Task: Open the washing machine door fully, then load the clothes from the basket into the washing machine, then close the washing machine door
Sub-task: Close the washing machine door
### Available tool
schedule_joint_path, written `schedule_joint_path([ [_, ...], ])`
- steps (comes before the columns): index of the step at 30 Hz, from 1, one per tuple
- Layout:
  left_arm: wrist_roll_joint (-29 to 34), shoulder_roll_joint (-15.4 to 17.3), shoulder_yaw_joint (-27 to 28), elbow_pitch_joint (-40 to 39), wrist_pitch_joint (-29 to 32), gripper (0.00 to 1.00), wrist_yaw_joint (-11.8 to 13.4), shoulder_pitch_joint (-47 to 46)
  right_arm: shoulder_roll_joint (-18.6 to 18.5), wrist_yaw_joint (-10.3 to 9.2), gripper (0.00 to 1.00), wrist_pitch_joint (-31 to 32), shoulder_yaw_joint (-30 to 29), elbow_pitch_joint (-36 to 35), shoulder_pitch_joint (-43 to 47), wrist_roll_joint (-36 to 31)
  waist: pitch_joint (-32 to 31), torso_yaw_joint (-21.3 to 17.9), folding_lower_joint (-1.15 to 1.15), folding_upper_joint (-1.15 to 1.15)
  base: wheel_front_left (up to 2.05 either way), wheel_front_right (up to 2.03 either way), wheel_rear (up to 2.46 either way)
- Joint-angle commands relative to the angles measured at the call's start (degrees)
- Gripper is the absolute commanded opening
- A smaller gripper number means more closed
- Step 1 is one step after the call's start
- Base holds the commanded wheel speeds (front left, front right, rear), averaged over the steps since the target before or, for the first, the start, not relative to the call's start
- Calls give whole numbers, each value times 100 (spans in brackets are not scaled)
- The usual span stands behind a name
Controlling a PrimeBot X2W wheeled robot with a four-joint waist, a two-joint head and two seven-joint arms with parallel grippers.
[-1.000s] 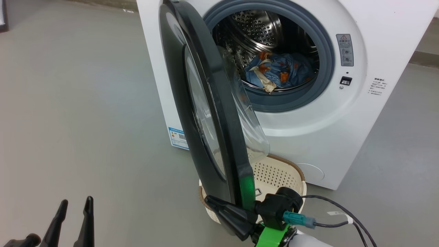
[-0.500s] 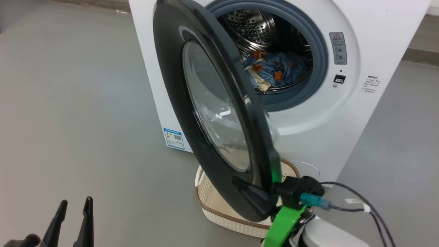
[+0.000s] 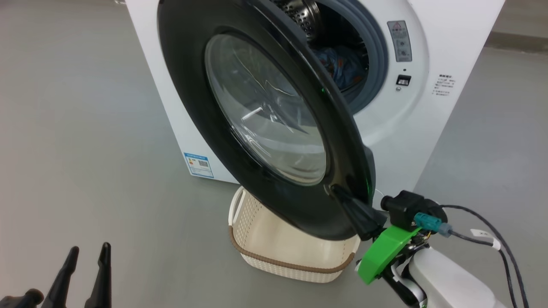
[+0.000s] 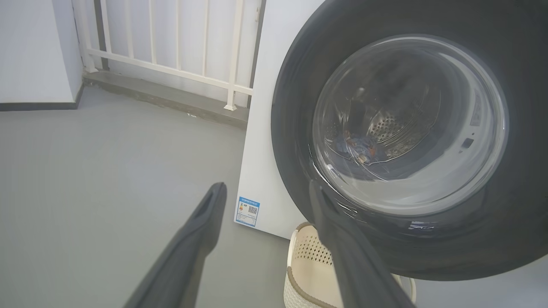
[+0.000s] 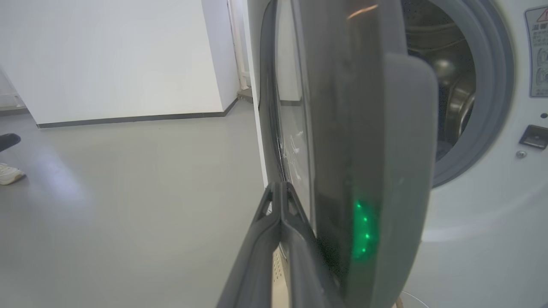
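Against the door (image 3: pixel 188 111), the right tool (image 3: pixel 339 191) rests, fingers together.

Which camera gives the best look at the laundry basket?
Head view: most of the basket, rim and inside, shows beneath the door. Left wrist view catches one corner; right wrist view, just a pale perforated sliver.
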Motion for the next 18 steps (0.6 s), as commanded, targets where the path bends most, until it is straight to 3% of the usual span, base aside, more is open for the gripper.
schedule_joint_path([
  [1,-54,232,200,-169,-37,100,2,-339,-42,-5,0,-29,-101,-41,-197,-9,135,-97,0,0,0,0,0],
  [18,-438,603,170,-375,-37,100,2,-749,0,-5,0,-29,-1099,267,-1080,-455,1002,-162,0,0,0,0,0],
])
